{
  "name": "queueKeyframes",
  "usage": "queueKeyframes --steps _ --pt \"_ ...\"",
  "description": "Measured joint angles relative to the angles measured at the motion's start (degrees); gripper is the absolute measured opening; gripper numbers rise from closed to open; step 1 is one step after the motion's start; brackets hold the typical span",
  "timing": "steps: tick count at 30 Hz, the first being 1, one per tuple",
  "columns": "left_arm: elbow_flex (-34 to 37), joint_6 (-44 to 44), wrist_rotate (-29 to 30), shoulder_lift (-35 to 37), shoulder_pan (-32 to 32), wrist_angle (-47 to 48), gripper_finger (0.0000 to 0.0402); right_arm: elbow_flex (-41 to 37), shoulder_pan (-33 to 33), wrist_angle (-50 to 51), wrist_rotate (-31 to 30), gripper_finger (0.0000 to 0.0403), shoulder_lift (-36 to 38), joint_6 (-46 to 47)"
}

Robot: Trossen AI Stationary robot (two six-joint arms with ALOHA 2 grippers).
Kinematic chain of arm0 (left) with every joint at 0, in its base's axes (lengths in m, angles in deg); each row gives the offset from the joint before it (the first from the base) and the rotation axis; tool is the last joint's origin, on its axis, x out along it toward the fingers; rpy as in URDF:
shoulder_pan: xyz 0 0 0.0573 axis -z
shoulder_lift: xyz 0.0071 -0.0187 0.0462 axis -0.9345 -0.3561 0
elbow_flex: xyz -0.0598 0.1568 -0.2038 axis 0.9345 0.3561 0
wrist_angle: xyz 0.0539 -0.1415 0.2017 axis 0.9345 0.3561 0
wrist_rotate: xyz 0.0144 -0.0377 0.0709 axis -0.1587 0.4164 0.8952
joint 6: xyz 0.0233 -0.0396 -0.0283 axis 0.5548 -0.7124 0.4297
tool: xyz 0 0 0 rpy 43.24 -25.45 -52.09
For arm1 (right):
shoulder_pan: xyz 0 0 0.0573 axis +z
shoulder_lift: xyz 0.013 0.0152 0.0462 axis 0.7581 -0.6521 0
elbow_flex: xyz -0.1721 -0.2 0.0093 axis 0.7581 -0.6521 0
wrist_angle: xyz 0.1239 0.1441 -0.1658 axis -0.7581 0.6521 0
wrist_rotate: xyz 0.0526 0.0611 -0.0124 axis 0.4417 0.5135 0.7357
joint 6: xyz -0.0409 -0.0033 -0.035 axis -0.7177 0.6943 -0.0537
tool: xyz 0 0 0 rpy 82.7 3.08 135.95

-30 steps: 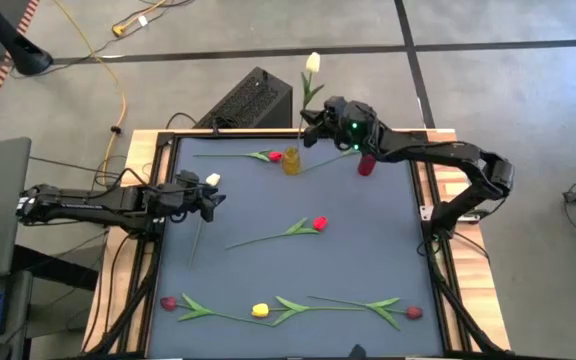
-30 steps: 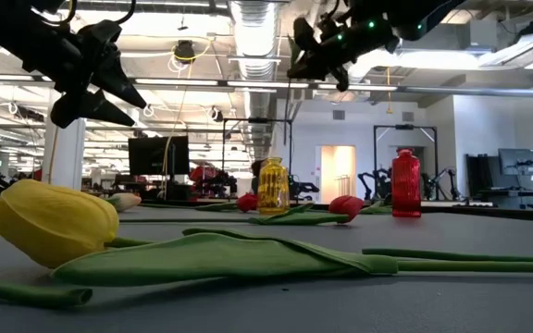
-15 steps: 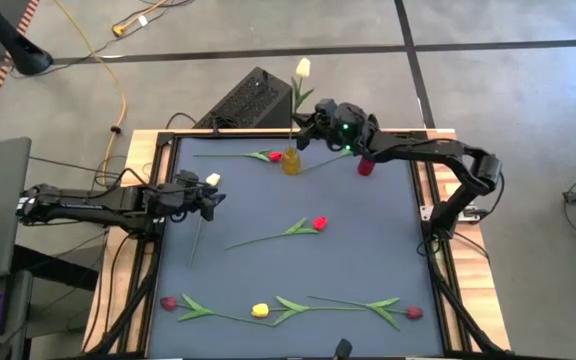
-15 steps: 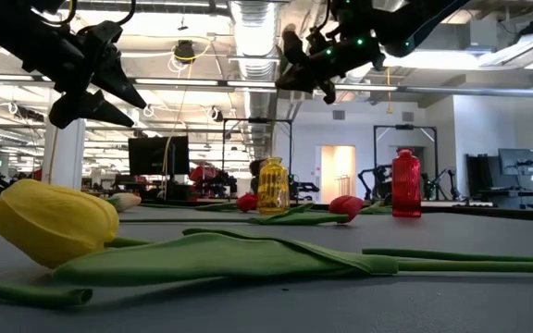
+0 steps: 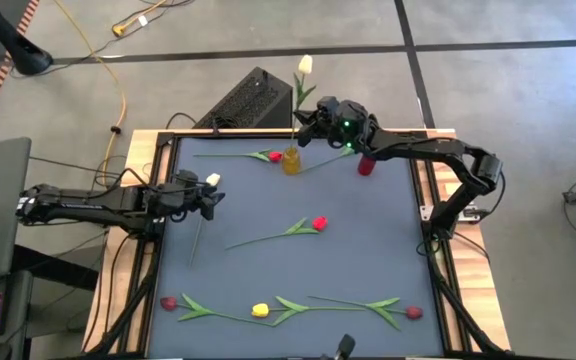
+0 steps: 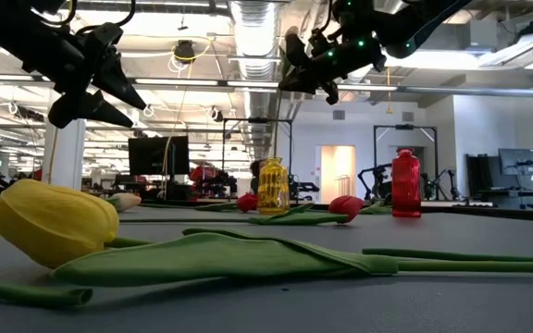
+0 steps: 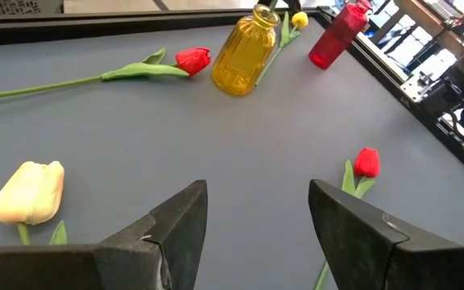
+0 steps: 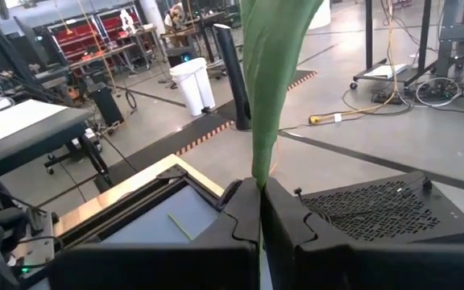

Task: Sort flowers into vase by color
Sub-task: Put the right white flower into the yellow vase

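Observation:
My right gripper (image 5: 303, 118) is shut on a cream-white flower (image 5: 305, 66) held upright over the yellow vase (image 5: 291, 160) at the table's far edge. The stem's lower end reaches the vase's mouth; whether it is inside I cannot tell. A red vase (image 5: 366, 165) stands to the right of the yellow one. My left gripper (image 5: 213, 197) hangs open at the table's left side, above a cream flower (image 7: 29, 192) lying flat. Red flowers (image 5: 273, 156) (image 5: 319, 222) also lie flat on the mat. My right gripper pinches the flower's green stem and leaf (image 8: 258, 179) between its two fingers, well below the head. The fingers come nearly level from the table's right side and lie across the stem. The flower stands upright, head up, its stem hanging below the fingers (image 6: 296, 72) toward the yellow vase.
A row of flowers lies along the near edge: dark red (image 5: 168, 302), yellow (image 5: 260, 310), dark red (image 5: 413, 312). Another stem (image 5: 328, 160) lies between the two vases, with a yellow head (image 7: 299, 19). A black box (image 5: 253, 98) sits beyond the far edge.
My right gripper has shifted a little toward the table's left and slightly down, still shut, carrying the upright cream-white flower with it over the yellow vase.

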Motion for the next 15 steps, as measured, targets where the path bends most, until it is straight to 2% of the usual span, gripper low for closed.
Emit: queueKeyframes --steps 15 --pt "0.0 -0.04 0.37 0.01 0.0 0.07 0.0206 0.04 -0.02 1.45 0.0 0.0032 -0.94 -0.57"
